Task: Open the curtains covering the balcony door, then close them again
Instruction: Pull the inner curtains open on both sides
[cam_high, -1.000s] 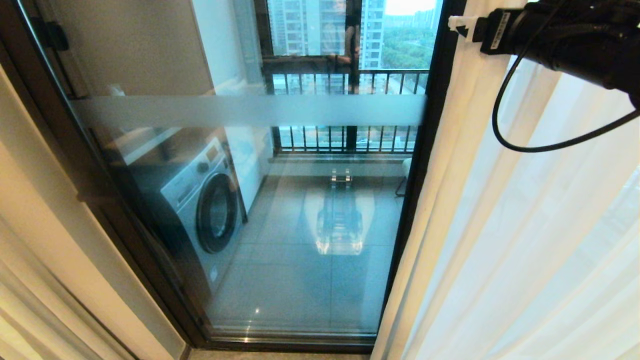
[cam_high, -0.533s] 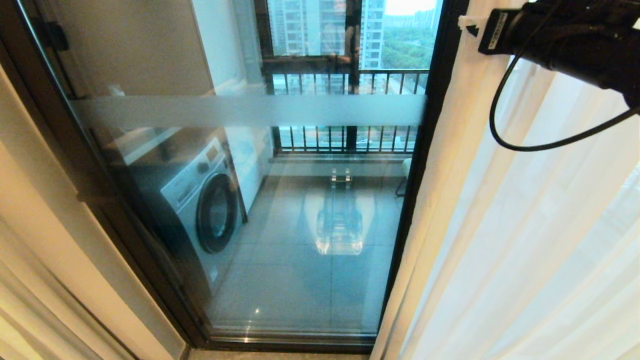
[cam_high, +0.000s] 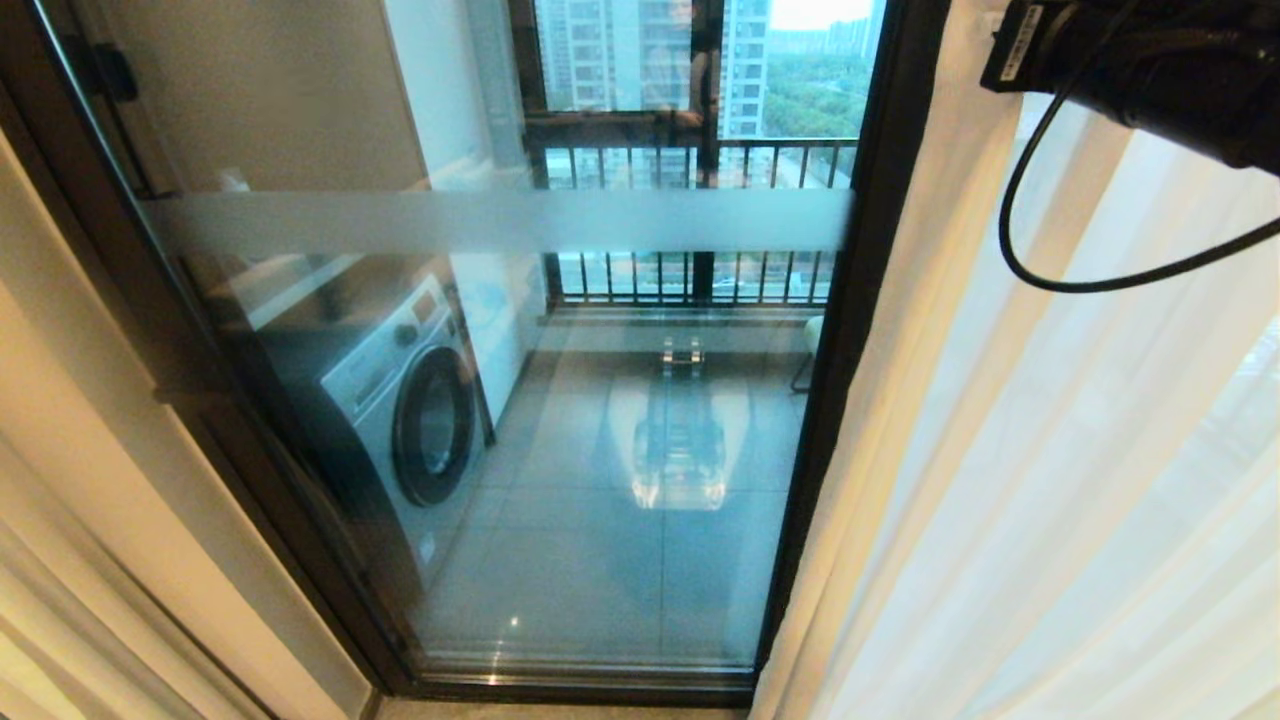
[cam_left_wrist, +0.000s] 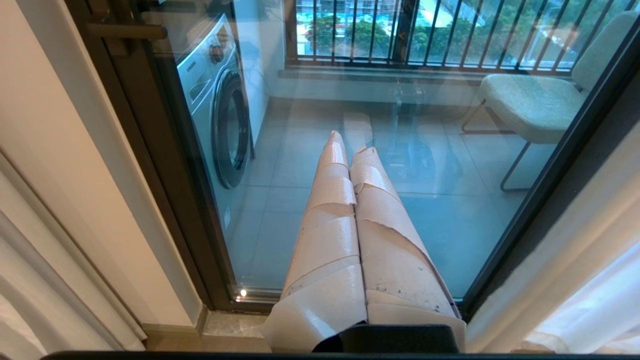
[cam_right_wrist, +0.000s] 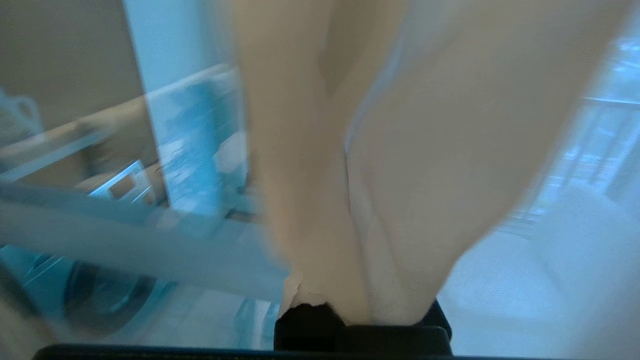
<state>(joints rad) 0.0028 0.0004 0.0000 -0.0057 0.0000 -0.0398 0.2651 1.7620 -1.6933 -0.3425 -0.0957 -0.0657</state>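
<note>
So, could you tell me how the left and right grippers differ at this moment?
The left gripper is shut on nothing, low before the balcony door; the right gripper is shut on the curtains, raised at the door's right edge. Both are closed.

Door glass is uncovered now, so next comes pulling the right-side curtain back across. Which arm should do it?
Right. The right gripper is shut on the curtains' edge, up beside the balcony door frame. The left gripper is shut on nothing, low before the glass, apart from any fabric.
</note>
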